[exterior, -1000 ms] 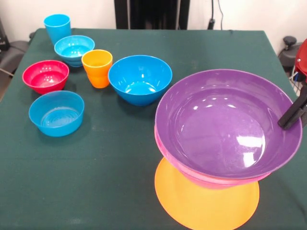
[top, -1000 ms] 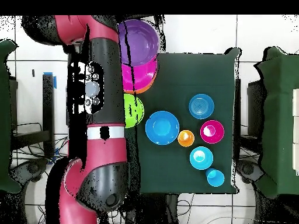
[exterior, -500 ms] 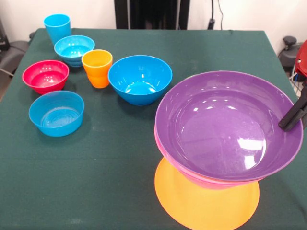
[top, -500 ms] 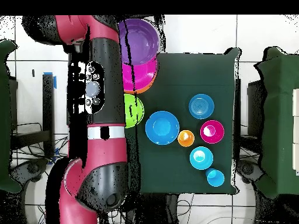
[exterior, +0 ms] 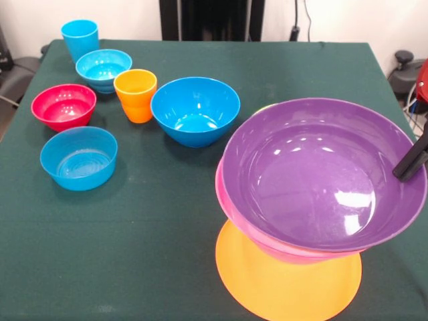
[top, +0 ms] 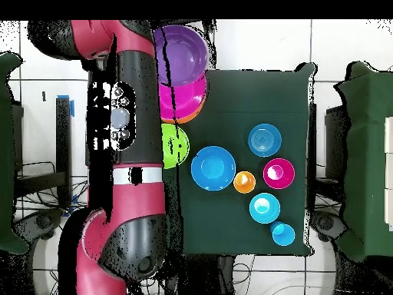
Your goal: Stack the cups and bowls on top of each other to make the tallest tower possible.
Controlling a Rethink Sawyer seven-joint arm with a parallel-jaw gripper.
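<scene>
My gripper is shut on the right rim of the big purple bowl, which hangs tilted just over the pink bowl. The pink bowl rests on the upturned orange bowl, the tower's base. From overhead the purple bowl, pink bowl and green bowl lie along my arm, which hides the gripper. The large blue bowl, orange cup and light blue cup stand apart on the left.
A red bowl and two light blue bowls sit at the left on the green tablecloth. The tower stands close to the table's front right corner.
The purple bowl and the gripper on its rim have shifted a little to the right in the front view. Nothing else has moved.
</scene>
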